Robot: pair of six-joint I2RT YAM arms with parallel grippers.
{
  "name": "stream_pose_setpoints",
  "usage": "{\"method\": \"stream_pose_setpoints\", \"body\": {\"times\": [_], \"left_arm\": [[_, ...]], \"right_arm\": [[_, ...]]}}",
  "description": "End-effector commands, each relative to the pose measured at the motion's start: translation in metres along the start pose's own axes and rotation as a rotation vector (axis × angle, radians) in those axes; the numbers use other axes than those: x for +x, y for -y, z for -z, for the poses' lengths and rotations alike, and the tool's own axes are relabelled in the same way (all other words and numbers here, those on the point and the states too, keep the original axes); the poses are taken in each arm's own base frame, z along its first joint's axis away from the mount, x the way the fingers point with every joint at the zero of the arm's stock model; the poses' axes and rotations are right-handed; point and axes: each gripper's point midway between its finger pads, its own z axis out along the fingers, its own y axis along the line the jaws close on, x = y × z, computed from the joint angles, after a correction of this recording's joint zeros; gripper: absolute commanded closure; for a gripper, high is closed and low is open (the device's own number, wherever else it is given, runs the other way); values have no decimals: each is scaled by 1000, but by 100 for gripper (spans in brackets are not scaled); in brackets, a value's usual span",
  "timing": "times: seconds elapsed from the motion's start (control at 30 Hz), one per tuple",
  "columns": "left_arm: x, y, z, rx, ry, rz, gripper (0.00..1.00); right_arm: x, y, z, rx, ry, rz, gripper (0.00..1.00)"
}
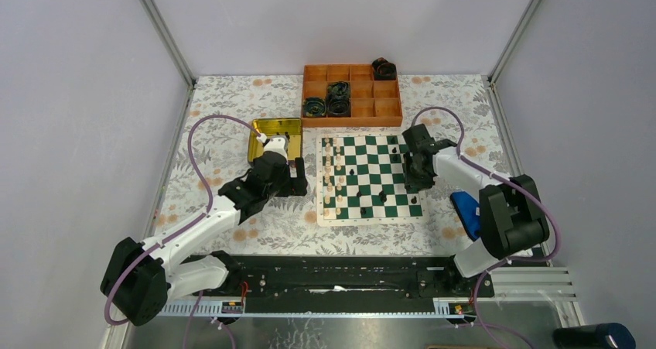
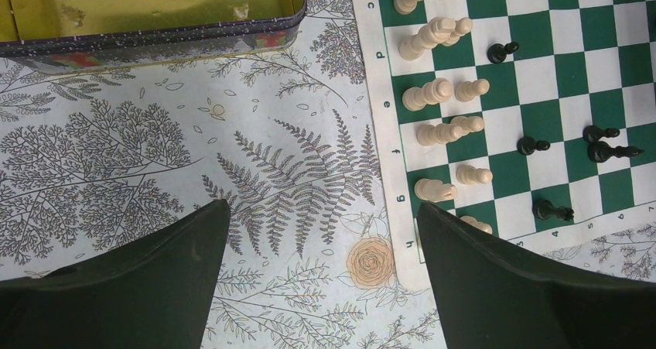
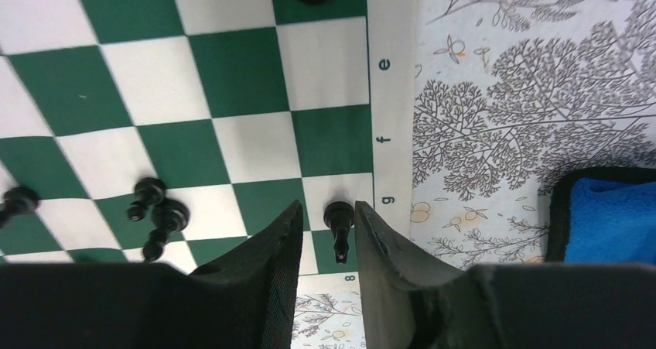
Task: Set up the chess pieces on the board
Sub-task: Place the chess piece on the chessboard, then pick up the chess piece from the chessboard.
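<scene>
The board (image 1: 363, 164) lies in the middle of the table. Cream-white chess pieces (image 1: 334, 175) stand in two columns along its left side (image 2: 437, 94), and black ones (image 2: 611, 144) are scattered on its right half. My right gripper (image 1: 412, 183) hangs over the board's right edge. Its jaws (image 3: 329, 206) are open above and behind one upright black piece (image 3: 338, 219) on the edge square by the letter g. There is a gap on the piece's left, and the right finger is well above its base. Three more black pieces (image 3: 155, 210) stand to the left. My left gripper (image 2: 321, 210) is wide open and empty over the tablecloth, left of the board.
An orange compartment tray (image 1: 352, 94) with dark cable coils (image 1: 338, 101) stands behind the board. A shiny yellow tin (image 1: 275, 136) sits just beyond my left gripper (image 1: 299, 176). A blue cloth (image 3: 611, 217) lies right of the board, beside the right arm.
</scene>
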Motion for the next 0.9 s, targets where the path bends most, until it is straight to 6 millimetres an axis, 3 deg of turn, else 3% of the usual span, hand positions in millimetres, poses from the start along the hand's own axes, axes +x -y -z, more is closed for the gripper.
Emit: {"method": "stream_pose_setpoints", "body": {"times": [0.0, 0.23, 0.57, 0.87], "left_arm": [[-12, 4, 1, 4, 37, -13, 1], [-12, 4, 0, 0, 35, -13, 1], [-12, 2, 1, -10, 42, -10, 1], [-12, 0, 1, -18, 41, -7, 1]], "right_arm": [[-35, -4, 33, -36, 120, -3, 62], [-42, -23, 49, -104, 127, 54, 60], [-18, -75, 44, -219, 78, 254, 52], [-14, -80, 32, -215, 52, 269, 52]]}}
